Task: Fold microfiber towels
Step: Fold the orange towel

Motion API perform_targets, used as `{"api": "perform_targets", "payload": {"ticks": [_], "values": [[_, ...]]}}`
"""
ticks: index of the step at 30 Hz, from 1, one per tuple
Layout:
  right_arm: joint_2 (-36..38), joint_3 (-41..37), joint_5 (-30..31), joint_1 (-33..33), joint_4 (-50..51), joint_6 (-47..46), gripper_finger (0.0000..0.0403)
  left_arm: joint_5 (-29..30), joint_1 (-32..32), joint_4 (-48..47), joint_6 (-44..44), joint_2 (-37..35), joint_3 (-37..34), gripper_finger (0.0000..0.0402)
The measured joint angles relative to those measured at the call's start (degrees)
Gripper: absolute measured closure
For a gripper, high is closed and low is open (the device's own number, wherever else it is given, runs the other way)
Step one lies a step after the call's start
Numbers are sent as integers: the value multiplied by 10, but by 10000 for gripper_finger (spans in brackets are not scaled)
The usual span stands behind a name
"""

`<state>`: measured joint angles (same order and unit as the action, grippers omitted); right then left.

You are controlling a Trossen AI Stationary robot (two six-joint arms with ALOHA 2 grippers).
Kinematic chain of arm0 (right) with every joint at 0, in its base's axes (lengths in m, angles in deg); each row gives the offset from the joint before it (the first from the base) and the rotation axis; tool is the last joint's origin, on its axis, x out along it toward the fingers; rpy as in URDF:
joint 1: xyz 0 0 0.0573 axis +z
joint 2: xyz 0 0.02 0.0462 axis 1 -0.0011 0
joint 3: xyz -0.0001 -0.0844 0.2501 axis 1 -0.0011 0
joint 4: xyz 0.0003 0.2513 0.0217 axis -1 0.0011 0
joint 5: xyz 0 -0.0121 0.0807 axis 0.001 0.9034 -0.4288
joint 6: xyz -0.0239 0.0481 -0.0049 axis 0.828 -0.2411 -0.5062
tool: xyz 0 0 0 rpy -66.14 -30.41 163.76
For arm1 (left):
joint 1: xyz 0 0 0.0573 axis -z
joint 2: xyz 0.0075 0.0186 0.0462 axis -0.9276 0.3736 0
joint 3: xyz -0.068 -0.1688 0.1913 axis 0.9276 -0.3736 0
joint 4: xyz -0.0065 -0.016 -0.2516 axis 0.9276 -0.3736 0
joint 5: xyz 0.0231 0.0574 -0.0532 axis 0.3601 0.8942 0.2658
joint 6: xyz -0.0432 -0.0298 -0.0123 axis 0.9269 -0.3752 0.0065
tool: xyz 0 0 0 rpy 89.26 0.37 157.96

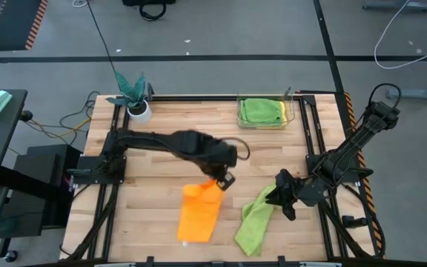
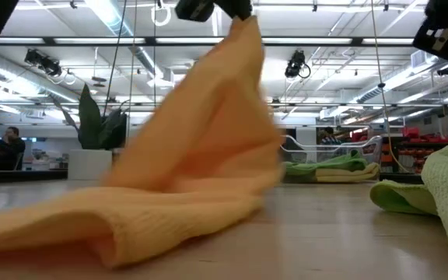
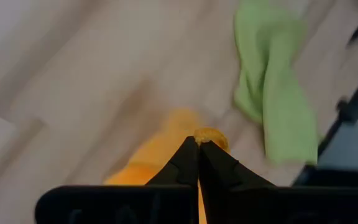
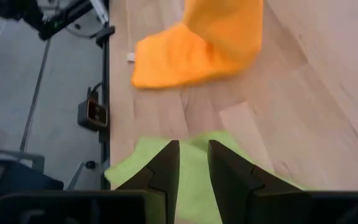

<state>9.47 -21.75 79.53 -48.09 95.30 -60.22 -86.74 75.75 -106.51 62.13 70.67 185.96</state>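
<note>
High view: two folded towels (image 1: 262, 112) sit in the clear bin (image 1: 293, 111) at upper right. At lower centre, left gripper (image 1: 222, 180) has its jaws pinched on the orange towel (image 1: 199, 213); right gripper (image 1: 282, 197) jaws part-open and empty, well above the green towel (image 1: 253, 226). Two remain.

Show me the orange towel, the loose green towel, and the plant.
orange towel (image 1: 199, 213), high view, middle of the cloth.
loose green towel (image 1: 252, 227), high view, middle of its lower half.
plant (image 1: 133, 90), high view, teal leaves above the white pot.
</note>
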Motion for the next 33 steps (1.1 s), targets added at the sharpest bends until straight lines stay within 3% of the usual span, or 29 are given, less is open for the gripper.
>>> {"api": "perform_targets", "payload": {"ticks": [7, 11, 19, 24, 33], "values": [[0, 0, 16, -58, -32, 0, 312, 65, -39, 17, -46, 0, 82, 396], [0, 0, 14, -106, -36, 0, 312, 66, -51, 51, -87, 0, 98, 396], [0, 0, 3, -142, -49, -24, 312, 68, -69, 164, -172, 0, 100, 396], [0, 0, 14, -199, -49, -22, 312, 68, -76, 239, -237, 0, 100, 396], [0, 0, -1, -309, -46, -7, 312, 70, -88, 248, -298, -8, 100, 396]]}}
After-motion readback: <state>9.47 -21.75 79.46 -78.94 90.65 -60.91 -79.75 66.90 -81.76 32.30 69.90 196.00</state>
